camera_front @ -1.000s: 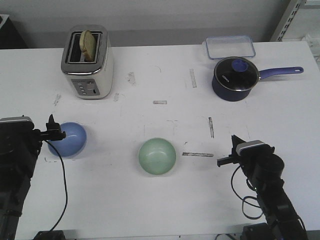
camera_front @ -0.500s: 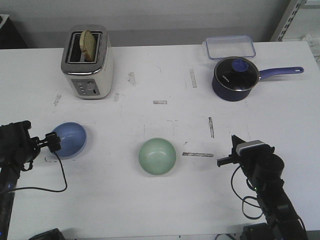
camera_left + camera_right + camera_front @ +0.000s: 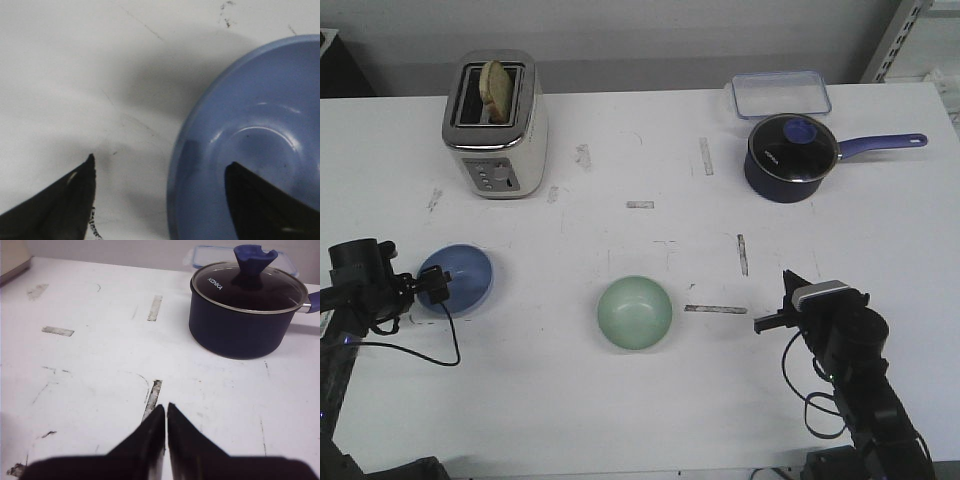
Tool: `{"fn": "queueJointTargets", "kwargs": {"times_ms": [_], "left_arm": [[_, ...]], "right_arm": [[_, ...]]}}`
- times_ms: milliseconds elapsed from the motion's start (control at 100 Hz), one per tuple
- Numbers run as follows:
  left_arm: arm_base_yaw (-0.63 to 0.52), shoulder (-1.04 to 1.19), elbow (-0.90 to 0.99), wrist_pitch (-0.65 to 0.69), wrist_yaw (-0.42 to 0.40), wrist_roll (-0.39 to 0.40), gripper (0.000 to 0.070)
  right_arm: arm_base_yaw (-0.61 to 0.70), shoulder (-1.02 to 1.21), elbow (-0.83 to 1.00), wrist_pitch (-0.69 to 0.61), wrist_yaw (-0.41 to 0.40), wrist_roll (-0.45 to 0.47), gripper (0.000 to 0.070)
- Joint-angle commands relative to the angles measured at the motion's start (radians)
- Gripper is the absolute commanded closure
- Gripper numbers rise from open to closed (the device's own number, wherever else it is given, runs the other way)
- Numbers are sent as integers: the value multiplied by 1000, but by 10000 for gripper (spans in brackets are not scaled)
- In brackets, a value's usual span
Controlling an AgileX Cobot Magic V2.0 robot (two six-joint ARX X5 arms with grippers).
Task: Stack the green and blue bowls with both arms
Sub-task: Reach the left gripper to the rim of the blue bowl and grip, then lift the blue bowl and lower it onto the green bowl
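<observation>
Since a second ago we have lowered our left gripper [image 3: 159,172] to the blue bowl [image 3: 457,280]; its fingers stand apart astride the rim. Our right gripper [image 3: 166,415] hovers with fingers together. Mid-bench [image 3: 620,420] sits the green bowl [image 3: 635,313], well apart.

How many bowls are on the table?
2. The blue bowl sits near the table's left edge at the left gripper; the green bowl sits near the middle front. None appears hidden.
</observation>
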Motion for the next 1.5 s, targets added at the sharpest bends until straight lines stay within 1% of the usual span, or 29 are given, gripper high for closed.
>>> {"fn": "queueJointTargets", "kwargs": {"times_ms": [0,20,40,120,200,330,500,540,610,710,800,860,980,1230,1360,1490], "left_arm": [[5,16,12,-2,3,-10,455],[5,16,12,-1,3,-10,479],[5,16,12,0,3,-10,519],[5,16,12,0,3,-10,621],[5,16,12,2,3,-18,700],[5,10,14,21,5,-84,700],[5,-14,72,23,46,-90,700],[5,-23,96,21,62,-94,700],[1,-42,145,19,100,-129,700],[-21,-67,229,18,171,-166,700],[-56,-89,294,3,219,-168,700],[-101,-105,335,-19,239,-172,700],[-218,-138,366,-54,240,-186,700],[-550,-131,366,-165,239,-184,700],[-698,-92,366,-172,238,-181,700],[-800,-31,366,-156,238,-181,700]], "right_arm": [[0,5,2,8,-2,-8,700],[0,5,2,8,-1,-8,700],[0,5,2,8,-1,-8,700],[0,5,2,8,-1,-8,700],[0,5,2,8,-1,-8,700],[0,5,2,8,-2,-8,700],[0,5,2,8,-1,-8,700],[0,5,2,8,-2,-8,700],[0,5,2,8,-2,-8,700],[0,5,2,8,-2,-7,700],[0,5,2,8,-2,-7,700],[0,5,2,8,-2,-7,700],[0,5,2,8,-2,-6,700],[1,5,2,8,-2,-3,700],[1,5,2,8,-2,-3,700],[1,5,2,8,-2,-2,700]]}}
